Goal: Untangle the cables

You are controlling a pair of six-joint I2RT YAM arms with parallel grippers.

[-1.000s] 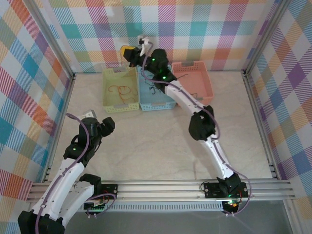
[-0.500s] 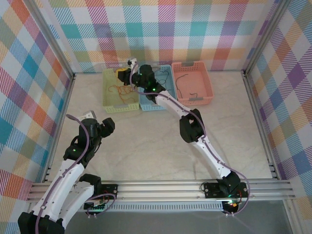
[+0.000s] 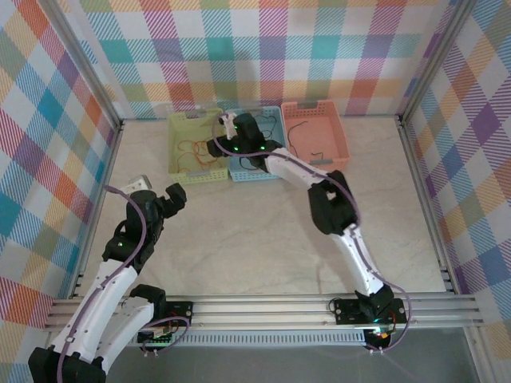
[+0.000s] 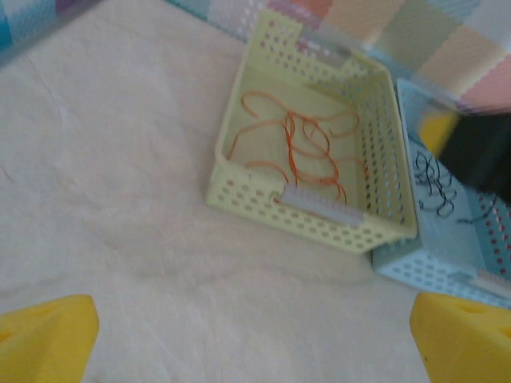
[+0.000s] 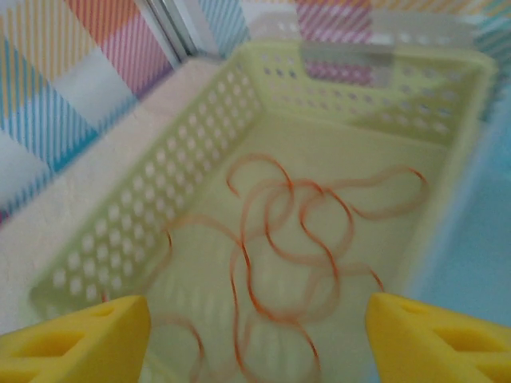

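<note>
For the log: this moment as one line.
right gripper: jaws open, facing yellow basket | red-orange cables: inside it | left gripper: jaws open

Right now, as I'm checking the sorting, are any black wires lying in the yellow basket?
No, the yellow basket holds just orange wires; the black wires lie in the blue basket.

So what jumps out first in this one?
The right arm stretches far across the table, its right gripper open above the yellow-green basket, where red-orange cables lie in loose loops. Beside it stand a blue basket holding black cables and a salmon basket. The left gripper hovers open over the table's left side.
</note>
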